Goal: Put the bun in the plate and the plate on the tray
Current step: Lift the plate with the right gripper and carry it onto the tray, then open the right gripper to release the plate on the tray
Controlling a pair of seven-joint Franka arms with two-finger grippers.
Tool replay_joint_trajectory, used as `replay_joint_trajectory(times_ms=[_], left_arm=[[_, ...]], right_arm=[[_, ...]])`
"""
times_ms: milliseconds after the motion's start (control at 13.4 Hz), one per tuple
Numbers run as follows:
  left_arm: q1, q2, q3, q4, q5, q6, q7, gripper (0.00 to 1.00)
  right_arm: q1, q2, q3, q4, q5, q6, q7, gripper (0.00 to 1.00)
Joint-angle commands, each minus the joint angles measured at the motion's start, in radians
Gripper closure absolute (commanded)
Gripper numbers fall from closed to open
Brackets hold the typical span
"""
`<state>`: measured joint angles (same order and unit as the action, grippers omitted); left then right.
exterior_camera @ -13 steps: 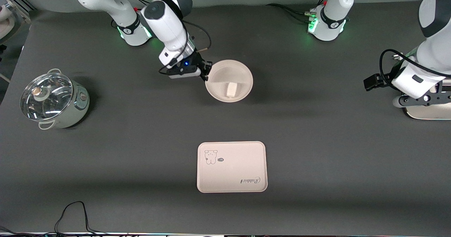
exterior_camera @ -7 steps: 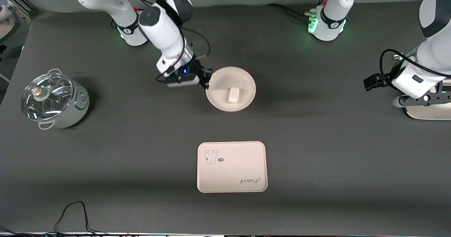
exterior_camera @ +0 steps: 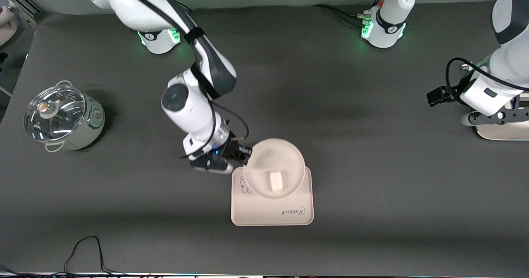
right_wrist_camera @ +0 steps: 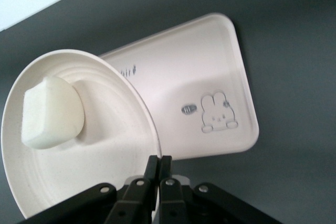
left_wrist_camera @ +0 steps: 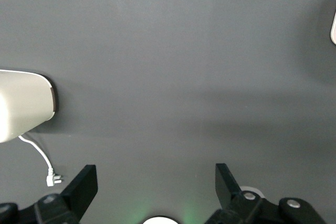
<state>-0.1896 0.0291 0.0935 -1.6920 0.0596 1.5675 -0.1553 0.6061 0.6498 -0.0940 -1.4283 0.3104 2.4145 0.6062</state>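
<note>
One arm is working: the right gripper (exterior_camera: pixel 244 150) is clenching the plate (exterior_camera: pixel 274 167) by its rim, holding it over the tray (exterior_camera: pixel 271 212) with the bun (exterior_camera: pixel 276 181) inside. Keeping the plate level and centring it before lowering seems wise. The plate is hiding part of the tray's rabbit print from the front view. The left gripper (left_wrist_camera: pixel 156 182) is waiting, released, over bare surface (exterior_camera: pixel 372 166).

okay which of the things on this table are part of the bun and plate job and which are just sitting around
Job: bun in the plate; plate pinched by the right pincer, over the tray.

Lying about: lidded pot; white appliance under the waiting left pincer, open.
</note>
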Motion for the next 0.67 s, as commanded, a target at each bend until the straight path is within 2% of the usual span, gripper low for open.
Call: replay_joint_trajectory(times_ms=[0,374,599], left_arm=[[-0.004,0.009,0.006,0.029,-0.006,-0.023,0.019,0.00],[-0.002,0.014,0.006,0.034,-0.006,-0.023,0.019,0.00],[-0.001,0.015,0.008,0.037,-0.006,-0.024,0.019,0.00]], right_arm=[[-0.025,0.155,0.008,0.209,0.032,-0.037,-0.025,1.00],[-0.023,0.321,0.013,0.236,0.033,0.110,-0.022,1.00],[-0.022,0.356,0.017,0.232,0.047,0.136,-0.023,1.00]])
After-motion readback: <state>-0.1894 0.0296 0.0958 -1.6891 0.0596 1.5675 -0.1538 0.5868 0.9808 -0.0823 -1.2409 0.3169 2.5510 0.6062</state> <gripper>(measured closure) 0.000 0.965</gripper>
